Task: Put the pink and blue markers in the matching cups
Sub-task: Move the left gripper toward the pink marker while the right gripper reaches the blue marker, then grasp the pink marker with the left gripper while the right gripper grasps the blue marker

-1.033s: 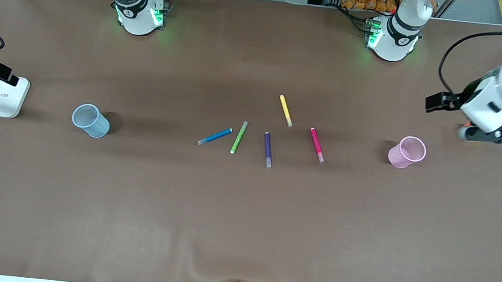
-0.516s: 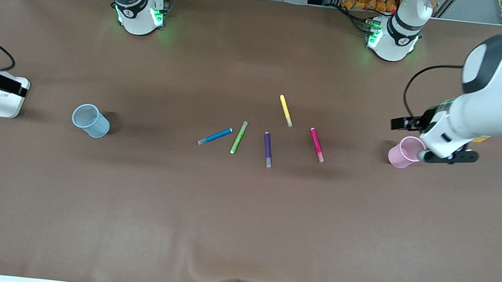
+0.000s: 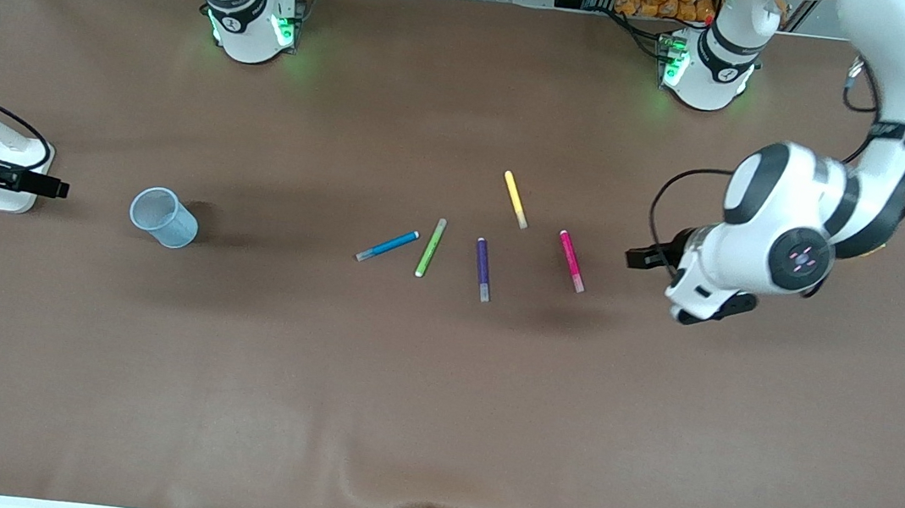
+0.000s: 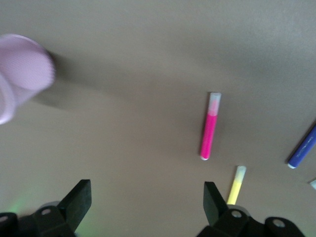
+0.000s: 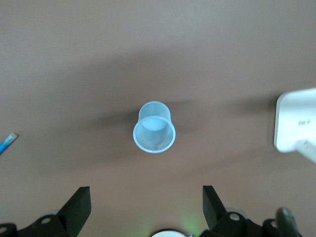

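I've got the left tool up in the air over the bare surface at the left arm's end, fingers spread wide and holding nothing. The pink marker lies flat, near the tool toward the middle of the surface; in the left wrist view it shows as pink marker, ahead of the open fingers, so lining up on it looks like the step in hand. The pink cup shows at the edge of that wrist view but the arm hides it from the front camera, so I can't place it exactly; it's close under or beside the left wrist. To do this well I'd centre the fingers across the marker's middle, turn the wrist so the jaws close across the barrel and not along it, then drop straight down. The yellow marker and purple marker lie apart from the pink one with clear gaps, so there's room, but I'd avoid sweeping sideways and nudging them. The right tool is also wide open and empty, hanging over the blue cup at the right arm's end beside a white block. The blue marker lies well apart from that cup, just beside the green marker, so that grasp will want care.
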`<control>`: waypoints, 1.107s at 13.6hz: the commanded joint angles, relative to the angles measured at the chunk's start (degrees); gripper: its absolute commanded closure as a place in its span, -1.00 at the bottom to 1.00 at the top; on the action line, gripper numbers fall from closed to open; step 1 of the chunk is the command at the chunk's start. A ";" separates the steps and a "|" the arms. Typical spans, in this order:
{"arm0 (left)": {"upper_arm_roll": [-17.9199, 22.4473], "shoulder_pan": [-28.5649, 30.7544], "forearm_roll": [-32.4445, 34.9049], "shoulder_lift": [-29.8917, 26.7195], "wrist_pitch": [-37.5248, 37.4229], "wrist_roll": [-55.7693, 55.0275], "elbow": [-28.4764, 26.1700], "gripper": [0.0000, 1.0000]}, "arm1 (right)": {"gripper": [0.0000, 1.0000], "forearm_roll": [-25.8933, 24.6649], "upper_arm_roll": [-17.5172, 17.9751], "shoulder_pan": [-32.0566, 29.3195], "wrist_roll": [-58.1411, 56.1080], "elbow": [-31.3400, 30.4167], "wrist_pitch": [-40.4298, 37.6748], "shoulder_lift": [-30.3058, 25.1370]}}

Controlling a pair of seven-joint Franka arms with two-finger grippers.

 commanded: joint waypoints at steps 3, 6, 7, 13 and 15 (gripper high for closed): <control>-0.11 -0.93 -2.68 11.02 2.71 -1.02 6.23 -1.00 | -1.00 2.49 0.80 1.77 10.38 -1.60 -2.43 -0.56; -0.02 -1.20 -5.49 15.87 5.52 -1.64 8.35 -1.00 | -1.00 6.27 0.81 2.91 20.23 -2.58 -2.87 -0.82; -0.11 -1.20 -6.63 16.75 6.84 -1.81 8.44 -1.00 | -1.00 7.07 0.81 3.70 22.17 -2.84 -2.78 -1.00; 0.07 -3.83 -10.60 19.83 12.65 -4.62 8.35 -0.83 | -1.00 10.76 0.81 8.62 36.49 -8.62 0.10 -3.54; 0.68 -5.59 -10.16 20.44 12.83 -6.99 8.35 -0.71 | -1.00 10.77 0.81 10.99 40.72 -12.58 4.41 -5.82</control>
